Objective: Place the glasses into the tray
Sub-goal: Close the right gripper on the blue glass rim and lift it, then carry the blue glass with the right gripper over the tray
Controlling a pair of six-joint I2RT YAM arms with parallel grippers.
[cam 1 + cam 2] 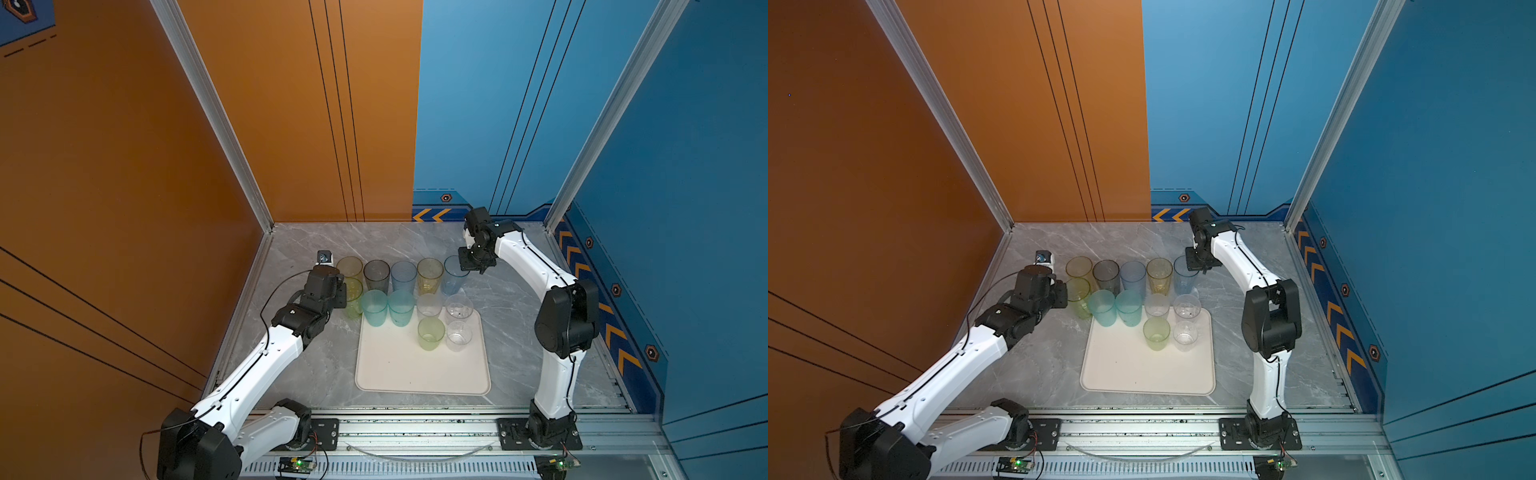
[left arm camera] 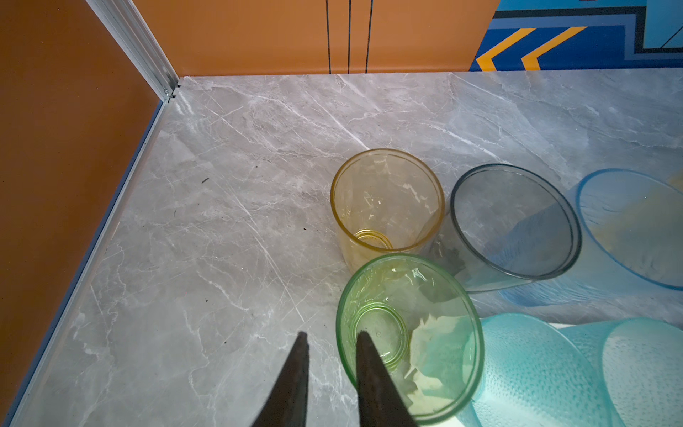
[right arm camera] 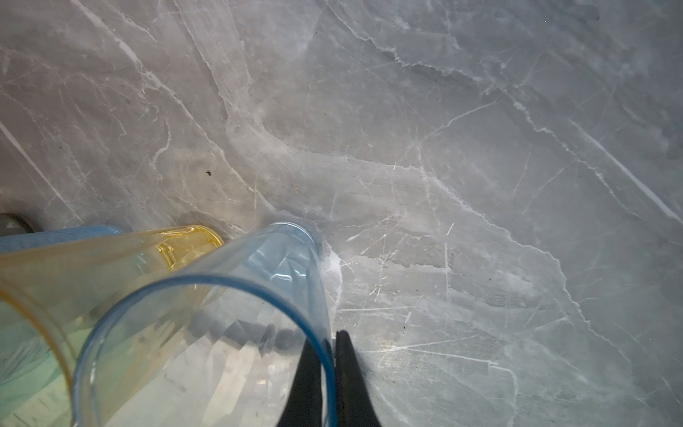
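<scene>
The cream tray (image 1: 415, 374) (image 1: 1133, 374) lies at the table's middle front. A pale green glass (image 1: 431, 332) and clear glasses (image 1: 459, 334) stand in its far right part, and two teal glasses (image 1: 374, 306) stand at its far edge. Behind is a row of tall glasses. My right gripper (image 3: 327, 336) (image 1: 468, 269) is shut on the rim of the blue glass (image 3: 207, 325) (image 1: 454, 276) at the row's right end, one finger inside. My left gripper (image 2: 332, 334) stands open astride the rim of the green glass (image 2: 410, 332) (image 1: 354, 301), not touching it.
The row also holds a yellow glass (image 1: 349, 268), a smoke-grey glass (image 1: 376, 274), a blue glass (image 1: 403, 275) and another yellow glass (image 1: 430, 274), packed close. An orange wall (image 1: 124, 187) bounds the left, a blue wall (image 1: 685, 208) the right, and a metal rail (image 1: 415, 428) runs along the front.
</scene>
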